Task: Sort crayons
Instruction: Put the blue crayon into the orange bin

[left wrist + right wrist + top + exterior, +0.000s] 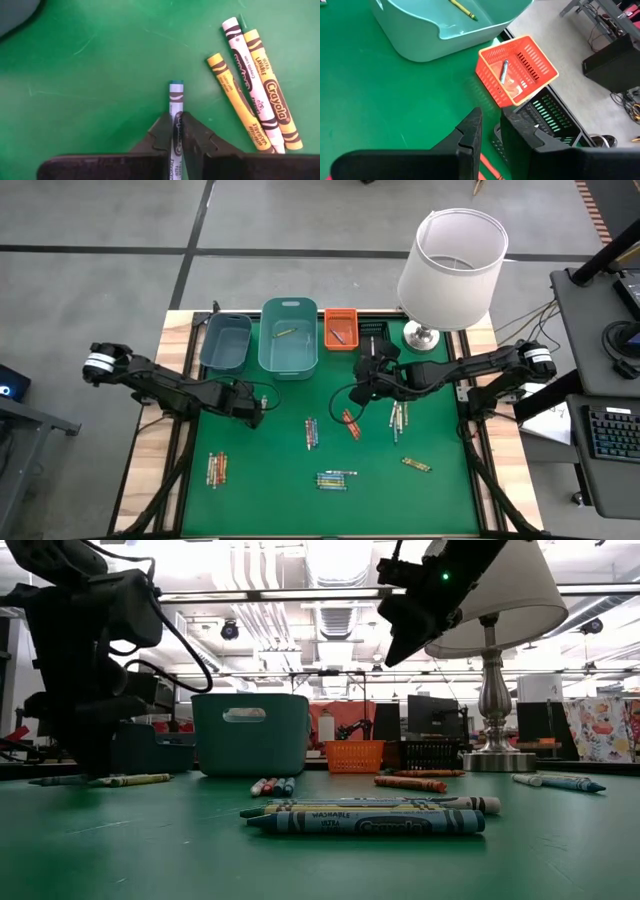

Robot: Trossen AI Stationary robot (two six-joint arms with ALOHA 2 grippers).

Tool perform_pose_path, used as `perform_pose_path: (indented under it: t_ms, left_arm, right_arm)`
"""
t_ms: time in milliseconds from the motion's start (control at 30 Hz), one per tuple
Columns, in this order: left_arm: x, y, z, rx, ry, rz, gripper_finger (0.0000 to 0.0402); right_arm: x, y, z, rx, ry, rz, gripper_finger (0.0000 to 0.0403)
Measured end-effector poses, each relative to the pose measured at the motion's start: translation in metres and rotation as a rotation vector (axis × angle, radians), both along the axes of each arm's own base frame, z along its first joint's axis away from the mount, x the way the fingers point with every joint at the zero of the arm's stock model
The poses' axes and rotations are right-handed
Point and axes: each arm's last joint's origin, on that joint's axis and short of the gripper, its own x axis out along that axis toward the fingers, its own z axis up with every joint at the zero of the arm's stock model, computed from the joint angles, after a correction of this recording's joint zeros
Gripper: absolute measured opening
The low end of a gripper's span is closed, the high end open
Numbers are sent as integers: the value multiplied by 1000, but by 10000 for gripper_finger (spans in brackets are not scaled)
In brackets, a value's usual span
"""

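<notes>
Crayons lie in small groups on the green mat (330,470). My left gripper (256,416) stands low over the mat's left part, shut on a white-wrapped crayon with a teal tip (176,97). Three more crayons (252,90), two yellow and one white, lie just beside it. My right gripper (362,378) hangs high over the mat's far middle, facing the orange basket (517,67). An orange-red crayon (489,166) shows between its fingers, which stand a narrow gap apart. My left gripper pinches the wrapped body (176,131) of the white crayon between its two fingers, coming steeply from above. The teal tip end (176,84) sticks out past the fingertips, and the crayon looks to lie on the mat. My right gripper holds nothing, high above the mat; the orange-red crayon lies on the mat below it.
Along the far edge stand a grey-blue bin (226,340), a teal bin (289,335) with one crayon inside, the orange basket (340,328) and a black basket (372,332). A lamp (452,260) stands at the far right. Crayon groups (337,479) lie mid-mat.
</notes>
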Motion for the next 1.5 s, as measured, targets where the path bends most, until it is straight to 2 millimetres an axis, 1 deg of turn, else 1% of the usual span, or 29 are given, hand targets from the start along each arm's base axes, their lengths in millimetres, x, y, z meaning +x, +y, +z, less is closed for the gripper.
perform_pose_path:
  t_ms: [100,200,267,333,433,500,567,633,700,800,933,1100,1233,1433,1500]
  left_arm:
    - [1,-1,16,-23,-44,-45,2]
    - [10,-1,48,7,-214,-125,1]
    - [13,-1,71,52,-313,-216,1]
    - [22,-2,100,99,-505,-336,1]
    - [28,-4,138,233,-789,-534,1]
    - [30,-6,159,313,-987,-687,1]
    - [28,-8,172,404,-1150,-818,0]
    - [29,-9,176,489,-1239,-889,0]
    - [30,-10,172,563,-1288,-914,0]
    - [36,-10,167,650,-1355,-911,0]
    - [48,-9,154,691,-1399,-888,0]
    - [60,-6,149,704,-1402,-859,0]
    - [66,-3,147,715,-1431,-829,0]
    - [74,-1,145,749,-1487,-794,0]
    - [77,0,143,750,-1502,-784,0]
  right_arm:
    - [-1,0,-3,6,11,6,61]
    - [-1,1,-5,43,22,40,61]
    - [2,3,-6,79,13,106,61]
    - [7,6,-9,121,-21,216,58]
    - [17,11,-11,160,-160,427,54]
    - [22,15,-10,150,-284,569,52]
    - [27,17,-9,111,-419,676,49]
    - [29,18,-7,77,-550,728,48]
    - [32,19,-3,51,-674,764,48]
    - [36,21,-1,22,-753,811,51]
    - [42,22,3,4,-775,830,66]
    - [47,22,14,-23,-798,838,103]
    - [49,23,20,-31,-815,840,125]
    - [52,23,24,-69,-806,853,125]
    - [56,22,28,-78,-823,851,123]
